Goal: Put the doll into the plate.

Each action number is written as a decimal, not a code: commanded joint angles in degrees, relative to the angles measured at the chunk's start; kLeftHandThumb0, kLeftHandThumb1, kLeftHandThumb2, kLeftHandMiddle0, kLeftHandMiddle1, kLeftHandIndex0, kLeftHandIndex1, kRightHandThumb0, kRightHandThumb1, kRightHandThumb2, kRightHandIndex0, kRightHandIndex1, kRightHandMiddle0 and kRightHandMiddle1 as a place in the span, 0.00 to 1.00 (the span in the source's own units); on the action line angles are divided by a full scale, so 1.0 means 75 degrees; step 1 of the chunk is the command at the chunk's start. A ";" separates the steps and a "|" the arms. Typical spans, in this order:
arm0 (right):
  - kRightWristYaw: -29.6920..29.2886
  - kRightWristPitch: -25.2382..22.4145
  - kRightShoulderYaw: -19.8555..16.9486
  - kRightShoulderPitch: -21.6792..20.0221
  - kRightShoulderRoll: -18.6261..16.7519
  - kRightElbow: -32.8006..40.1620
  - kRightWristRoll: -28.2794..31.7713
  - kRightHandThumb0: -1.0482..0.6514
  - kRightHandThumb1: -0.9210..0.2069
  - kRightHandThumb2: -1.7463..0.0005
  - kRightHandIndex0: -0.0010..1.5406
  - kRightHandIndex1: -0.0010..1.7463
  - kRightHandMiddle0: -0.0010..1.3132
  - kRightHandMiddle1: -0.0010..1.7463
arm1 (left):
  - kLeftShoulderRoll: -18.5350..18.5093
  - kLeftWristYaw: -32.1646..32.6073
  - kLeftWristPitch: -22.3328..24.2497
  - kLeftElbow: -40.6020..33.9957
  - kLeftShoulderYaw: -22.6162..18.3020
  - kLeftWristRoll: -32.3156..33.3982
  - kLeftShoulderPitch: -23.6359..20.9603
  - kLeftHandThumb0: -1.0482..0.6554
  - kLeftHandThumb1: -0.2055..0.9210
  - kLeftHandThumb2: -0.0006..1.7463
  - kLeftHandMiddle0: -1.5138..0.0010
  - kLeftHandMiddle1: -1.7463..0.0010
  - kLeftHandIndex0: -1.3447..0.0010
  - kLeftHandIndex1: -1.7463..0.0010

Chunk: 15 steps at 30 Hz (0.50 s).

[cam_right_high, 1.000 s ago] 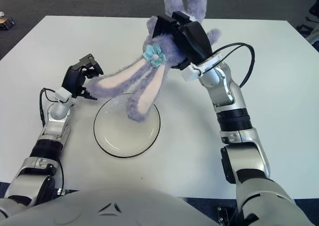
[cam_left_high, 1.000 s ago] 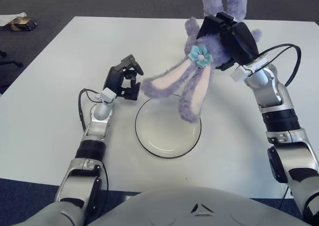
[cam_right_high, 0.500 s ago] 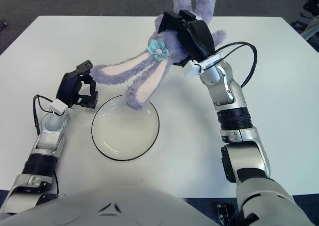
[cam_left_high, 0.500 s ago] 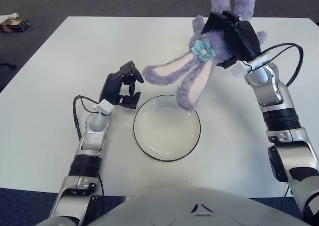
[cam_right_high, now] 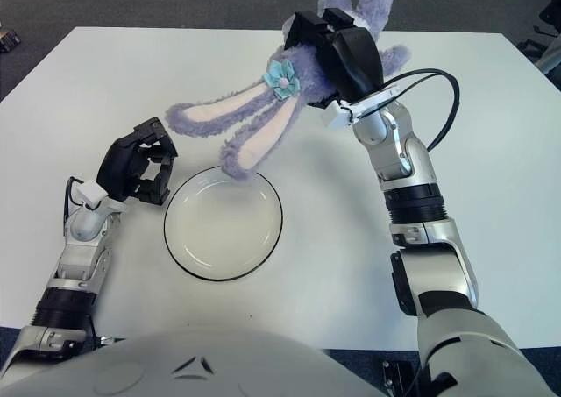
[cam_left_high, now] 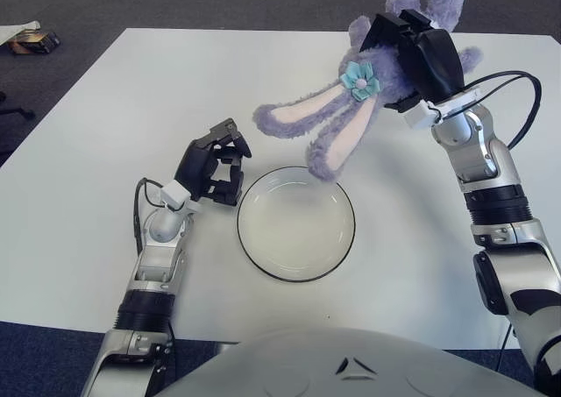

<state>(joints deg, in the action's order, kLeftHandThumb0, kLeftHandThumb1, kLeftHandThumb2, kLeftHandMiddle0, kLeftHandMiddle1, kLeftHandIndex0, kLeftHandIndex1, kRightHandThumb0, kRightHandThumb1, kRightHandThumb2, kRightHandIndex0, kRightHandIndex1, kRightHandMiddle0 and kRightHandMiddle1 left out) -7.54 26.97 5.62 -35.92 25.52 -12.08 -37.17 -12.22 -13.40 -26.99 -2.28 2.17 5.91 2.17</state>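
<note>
A: Gripping the doll (cam_left_high: 351, 108)?
B: Yes. Clamping around its body with the right hand (cam_left_high: 419, 57), above the far side of the surface (cam_left_high: 88, 152). Hanging head down, purple and plush, with two long pink-lined ears drooping toward the left and a teal flower (cam_left_high: 356, 79) showing near the ears; legs pointing up past the top edge of both views.

A: Touching the plate (cam_left_high: 296, 224)?
B: Not clearly. Dangling over the far rim of the plate, lower ear tip just above or at that rim; impossible telling which. Sitting near the middle of the white surface, round and pale with a dark rim, holding nothing inside.

A: And the left hand (cam_right_high: 138, 166)?
B: Hovering just beside the left rim of the plate, fingers curling inward and holding nothing. Trailing a black cable (cam_left_high: 138, 206) from the wrist.
</note>
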 commanded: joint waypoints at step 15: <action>-0.0682 -0.0116 0.0144 -0.0501 0.0256 -0.0453 -0.0441 0.62 0.86 0.02 0.55 1.00 0.54 0.98 | 0.0512 0.1019 -0.0120 -0.0882 0.0405 -0.2073 0.0630 0.33 0.47 0.75 0.19 0.00 0.55 0.00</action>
<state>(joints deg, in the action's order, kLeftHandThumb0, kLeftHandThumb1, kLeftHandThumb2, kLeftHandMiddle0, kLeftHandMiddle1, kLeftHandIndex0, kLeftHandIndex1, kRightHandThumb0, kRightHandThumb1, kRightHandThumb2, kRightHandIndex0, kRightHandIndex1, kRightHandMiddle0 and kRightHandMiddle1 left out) -11.79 26.44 6.57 -37.86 26.52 -15.56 -40.18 -9.37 -7.74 -26.83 -9.30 4.55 -6.57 5.55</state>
